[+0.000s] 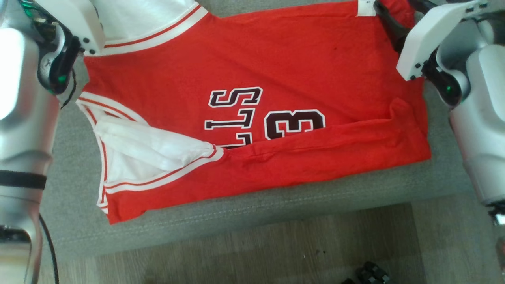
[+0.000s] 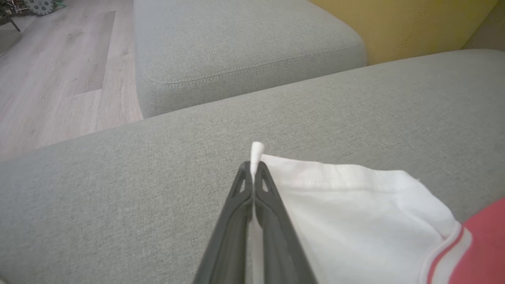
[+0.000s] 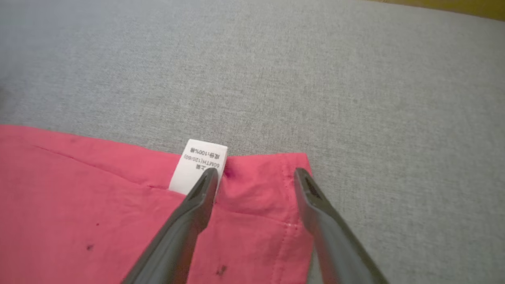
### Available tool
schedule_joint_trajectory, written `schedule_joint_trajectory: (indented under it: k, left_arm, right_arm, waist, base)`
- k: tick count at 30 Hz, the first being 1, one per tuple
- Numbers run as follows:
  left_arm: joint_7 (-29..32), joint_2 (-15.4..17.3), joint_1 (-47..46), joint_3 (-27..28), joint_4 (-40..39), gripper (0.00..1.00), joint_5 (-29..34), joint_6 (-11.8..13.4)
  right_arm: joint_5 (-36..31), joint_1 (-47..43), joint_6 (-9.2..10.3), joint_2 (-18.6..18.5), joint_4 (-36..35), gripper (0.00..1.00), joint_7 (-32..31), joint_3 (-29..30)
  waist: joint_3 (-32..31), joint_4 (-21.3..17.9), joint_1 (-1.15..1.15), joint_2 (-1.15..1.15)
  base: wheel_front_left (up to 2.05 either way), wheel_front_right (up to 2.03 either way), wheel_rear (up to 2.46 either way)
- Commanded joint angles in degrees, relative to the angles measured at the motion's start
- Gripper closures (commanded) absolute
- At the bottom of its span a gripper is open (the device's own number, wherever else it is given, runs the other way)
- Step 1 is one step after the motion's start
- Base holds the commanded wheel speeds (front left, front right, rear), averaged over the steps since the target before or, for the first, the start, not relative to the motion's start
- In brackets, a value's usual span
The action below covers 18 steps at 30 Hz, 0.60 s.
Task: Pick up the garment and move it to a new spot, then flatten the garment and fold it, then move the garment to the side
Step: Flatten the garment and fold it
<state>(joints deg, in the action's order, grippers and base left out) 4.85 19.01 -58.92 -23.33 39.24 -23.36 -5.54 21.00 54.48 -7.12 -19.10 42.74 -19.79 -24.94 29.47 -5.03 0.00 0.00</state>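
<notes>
Head view: the garment, a red jersey with white sleeves and dark lettering, lies spread on a grey cushion, its near edge folded over.

Left wrist view: the left pincer is clamped tight on the white sleeve edge.

Right wrist view: the right pincer gapes wide over the red hem corner, beside a white label.

Grey fabric sofa cushion with stitched seam; second grey cushion beyond; pale wood-plank floor; mustard-yellow backrest.
</notes>
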Motion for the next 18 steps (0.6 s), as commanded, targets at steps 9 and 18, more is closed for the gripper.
schedule_joint_trajectory:
  k: [9, 18]
  left_arm:
    - [-1.07, 1.51, -2.86, 0.53, -0.73, 1.00, -0.73, -0.29]
    - [-1.26, 1.64, -4.63, 0.15, 0.22, 1.00, -1.15, -0.26]
  right_arm:
    - [-0.97, 4.06, -0.36, -1.41, 5.96, 0.00, 1.75, -2.00]
    - [1.66, 6.75, -0.36, -0.08, 11.21, 1.00, 2.10, -4.23]
  waist:
    - [1.14, 0.94, 0.00, 0.00]
    - [2.33, 1.26, 0.00, 0.00]
  base:
    - [0.00, 0.00, 0.00]
    - [0.00, 0.00, 0.00]
